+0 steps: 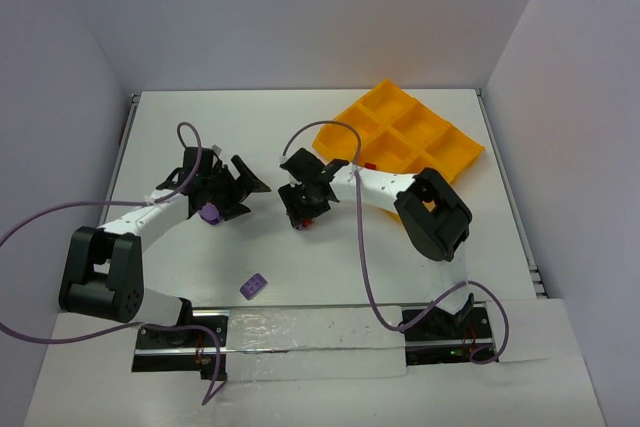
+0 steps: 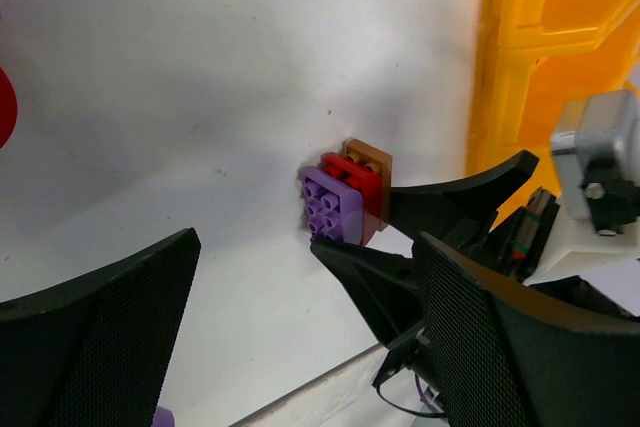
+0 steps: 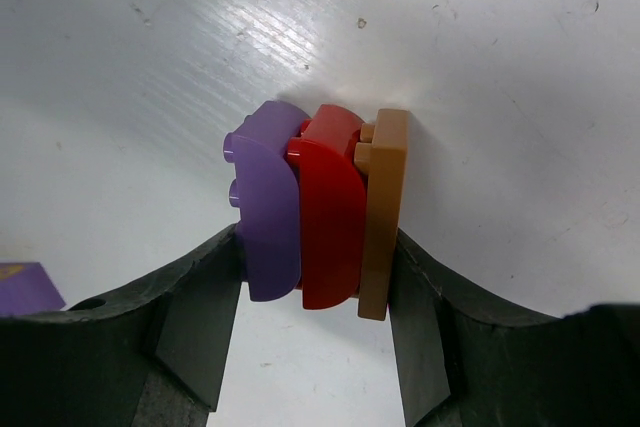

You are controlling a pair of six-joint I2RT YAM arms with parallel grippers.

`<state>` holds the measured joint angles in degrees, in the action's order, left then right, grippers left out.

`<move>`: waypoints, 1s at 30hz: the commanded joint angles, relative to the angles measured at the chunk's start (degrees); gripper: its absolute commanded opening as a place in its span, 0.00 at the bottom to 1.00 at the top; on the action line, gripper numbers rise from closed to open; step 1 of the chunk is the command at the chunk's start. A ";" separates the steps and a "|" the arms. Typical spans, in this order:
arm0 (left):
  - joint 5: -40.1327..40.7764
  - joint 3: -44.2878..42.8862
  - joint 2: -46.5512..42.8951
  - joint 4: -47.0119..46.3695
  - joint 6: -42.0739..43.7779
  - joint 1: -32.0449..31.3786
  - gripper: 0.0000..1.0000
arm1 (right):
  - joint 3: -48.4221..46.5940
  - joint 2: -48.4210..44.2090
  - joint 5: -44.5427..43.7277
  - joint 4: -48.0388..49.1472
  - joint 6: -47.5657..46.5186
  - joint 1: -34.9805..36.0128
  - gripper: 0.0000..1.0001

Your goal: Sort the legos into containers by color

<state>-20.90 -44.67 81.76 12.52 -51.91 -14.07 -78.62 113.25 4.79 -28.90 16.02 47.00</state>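
My right gripper [image 3: 318,259] is shut on a small stack of legos: a purple brick [image 3: 265,202], a red brick [image 3: 330,207] and a brown plate [image 3: 383,212], held on its side just above the table. The stack also shows in the left wrist view [image 2: 345,197] and in the top view [image 1: 306,217]. My left gripper [image 2: 300,347] is open and empty, left of the stack and facing it [image 1: 243,194]. A purple brick [image 1: 210,213] lies under the left gripper. Another purple brick [image 1: 253,286] lies near the front. The orange-yellow tray [image 1: 440,159] sits at the back right.
A small red piece [image 1: 370,162] shows at the tray's near edge. A red shape [image 2: 5,107] is at the left edge of the left wrist view. White walls close the table on three sides. Purple cables loop over both arms.
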 commanded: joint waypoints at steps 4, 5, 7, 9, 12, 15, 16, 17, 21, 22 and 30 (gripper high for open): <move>-13.77 5.94 -3.69 -11.34 -2.19 2.63 0.94 | 0.92 -8.06 3.50 3.80 1.99 -0.76 0.46; -15.09 6.70 -4.01 -13.11 -2.63 2.74 0.94 | 1.03 -8.43 4.41 4.04 2.10 -0.92 0.46; -17.04 8.11 -4.33 -17.02 -3.82 3.00 0.94 | 1.01 -8.92 5.59 4.29 2.17 -0.95 0.46; -19.47 9.05 -4.27 -20.55 -5.26 3.00 0.94 | 0.77 -9.22 6.80 4.43 2.17 -0.97 0.46; -20.95 9.63 -3.61 -23.78 -6.83 3.00 0.94 | 0.84 -9.99 8.34 5.35 2.08 -0.95 0.46; -21.87 9.37 -2.40 -25.43 -7.70 3.00 0.93 | 0.46 -10.24 8.63 5.17 2.17 -0.95 0.47; -22.11 9.25 -2.08 -25.72 -7.81 3.00 0.92 | 0.18 -10.24 8.57 4.95 2.15 -0.95 0.47; -22.44 9.25 -1.67 -26.04 -7.94 2.99 0.92 | 0.04 -10.25 8.57 4.82 2.09 -0.95 0.47; -22.86 9.24 -0.24 -25.95 -8.03 3.00 0.86 | -0.20 -10.51 8.65 4.73 2.26 -1.03 0.47; -22.87 9.57 0.02 -26.23 -8.13 3.00 0.85 | -0.32 -10.45 8.82 4.62 2.26 -1.04 0.47; -23.51 11.92 0.42 -29.13 -9.05 2.87 0.81 | -0.87 -10.52 9.88 4.64 2.52 -0.99 0.48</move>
<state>-42.49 -33.15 81.90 -12.24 -60.40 -11.44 -77.87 105.86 13.36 -25.63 18.21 46.35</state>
